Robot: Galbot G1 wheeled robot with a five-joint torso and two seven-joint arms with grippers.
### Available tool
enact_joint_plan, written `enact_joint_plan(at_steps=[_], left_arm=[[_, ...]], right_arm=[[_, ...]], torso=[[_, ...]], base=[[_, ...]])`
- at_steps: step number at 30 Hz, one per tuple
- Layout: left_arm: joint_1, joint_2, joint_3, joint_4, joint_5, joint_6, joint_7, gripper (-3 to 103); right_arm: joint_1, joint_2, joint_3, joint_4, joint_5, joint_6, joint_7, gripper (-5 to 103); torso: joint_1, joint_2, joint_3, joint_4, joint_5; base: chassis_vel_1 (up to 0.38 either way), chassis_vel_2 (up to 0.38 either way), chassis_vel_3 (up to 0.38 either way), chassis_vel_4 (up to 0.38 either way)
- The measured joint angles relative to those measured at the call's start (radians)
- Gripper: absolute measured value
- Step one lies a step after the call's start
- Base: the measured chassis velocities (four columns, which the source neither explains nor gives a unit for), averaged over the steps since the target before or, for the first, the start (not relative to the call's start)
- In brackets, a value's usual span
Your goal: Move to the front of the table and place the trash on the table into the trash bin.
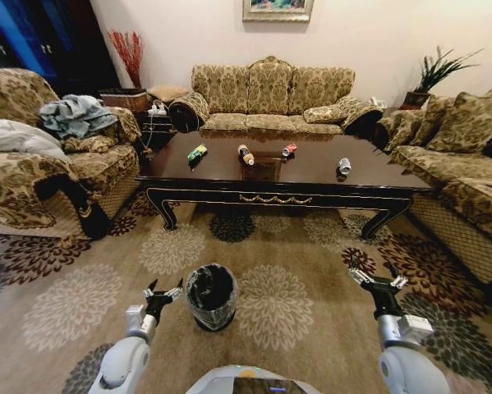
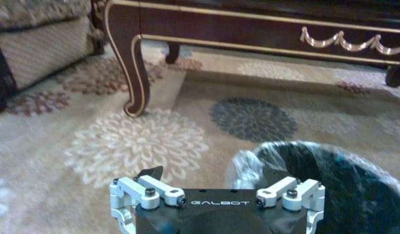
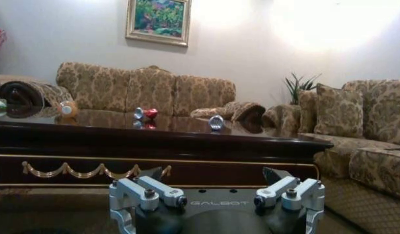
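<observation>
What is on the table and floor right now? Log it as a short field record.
table: dark wood, ahead of the robot
trash on table, robot's left to right: green-yellow wrapper; brown bottle; red can; silver can
trash bin: on carpet, between robot and table, black bag liner
left gripper: open, empty, beside the bin
right gripper: open, empty, over carpet

Silver-grey arms, black tool [image 2: 217, 195] bodies marked GALBOT, silver finger links.

Warm indoor light; glare on wall [image 3: 317, 29] and table [image 1: 311, 168]; edges bowed; wrist views seemingly soft.
</observation>
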Motion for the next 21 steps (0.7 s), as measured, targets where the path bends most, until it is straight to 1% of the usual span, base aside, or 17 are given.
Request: enact_joint_plan(at_steps=[3,7,8,11,12,13,15,16,18,19,20,21], left_arm=[[-0.017,0.005,0.023,0.005,-0.018,0.033,-0.002,100],[-0.044,0.007,0.047,0.029,-0.017,0.047,-0.011,100],[-0.056,0.008,0.056,0.036,-0.016,0.055,-0.017,100],[-0.078,0.009,0.081,0.039,-0.016,0.105,-0.041,100],[-0.078,0.009,0.081,0.039,-0.016,0.105,-0.041,100],[-0.082,0.009,0.085,0.039,-0.016,0.119,-0.048,100],[-0.1,0.008,0.103,0.048,-0.018,0.152,-0.082,100],[-0.1,0.008,0.103,0.048,-0.018,0.152,-0.082,100],[-0.11,0.01,0.108,0.048,-0.017,0.201,-0.093,100],[-0.11,0.01,0.108,0.048,-0.017,0.201,-0.093,100],[-0.111,0.014,0.108,0.037,-0.018,0.238,-0.093,100],[-0.111,0.017,0.107,0.026,-0.019,0.264,-0.093,100]], right_arm=[[0.002,-0.001,0.003,0.001,0.001,-0.003,0.008,100],[0.002,0.001,0.004,-0.003,-0.002,-0.005,0.009,100],[0.002,0.003,0.004,-0.004,-0.004,-0.006,0.011,100],[0.001,0.008,0.005,-0.006,-0.005,-0.008,0.018,100],[0.001,0.008,0.005,-0.006,-0.005,-0.008,0.018,100],[0.001,0.008,0.006,-0.007,-0.005,-0.009,0.019,100],[0.0,0.006,0.014,-0.014,-0.004,-0.009,0.024,100],[0.0,0.006,0.014,-0.014,-0.004,-0.009,0.024,100],[0.0,0.003,0.017,-0.018,0.0,-0.009,0.029,100],[0.0,0.003,0.017,-0.018,0.0,-0.009,0.029,100],[0.001,0.002,0.018,-0.019,0.005,-0.01,0.032,100],[0.003,0.002,0.018,-0.019,0.008,-0.012,0.034,100]], torso=[[-0.004,-0.014,-0.011,0.0001,0.0002],[-0.008,-0.026,-0.018,0.0,0.0001],[-0.01,-0.031,-0.022,0.0,0.0],[-0.014,-0.045,-0.032,0.0,0.0001],[-0.014,-0.045,-0.032,0.0,0.0001],[-0.014,-0.048,-0.034,0.0,0.0001],[-0.017,-0.06,-0.043,-0.0001,0.0001],[-0.017,-0.06,-0.043,-0.0001,0.0001],[-0.018,-0.066,-0.048,0.0,0.0001],[-0.018,-0.066,-0.048,0.0,0.0001],[-0.018,-0.067,-0.049,0.0,0.0001],[-0.018,-0.067,-0.049,0.0,0.0001]], base=[[0.0,0.0,0.0,0.0],[0.0,0.0,0.0,0.0],[0.0,0.0,0.0,0.0],[0.0,0.0,0.0,0.0],[0.0,0.0,0.0,0.0],[0.0,0.0,0.0,0.0],[0.0,0.0,0.0,0.0],[0.0,0.0,0.0,0.0],[0.0,0.0,0.0,0.0],[0.0,0.0,0.0,0.0],[0.0,0.0,0.0,0.0],[0.0,0.0,0.0,0.0]])
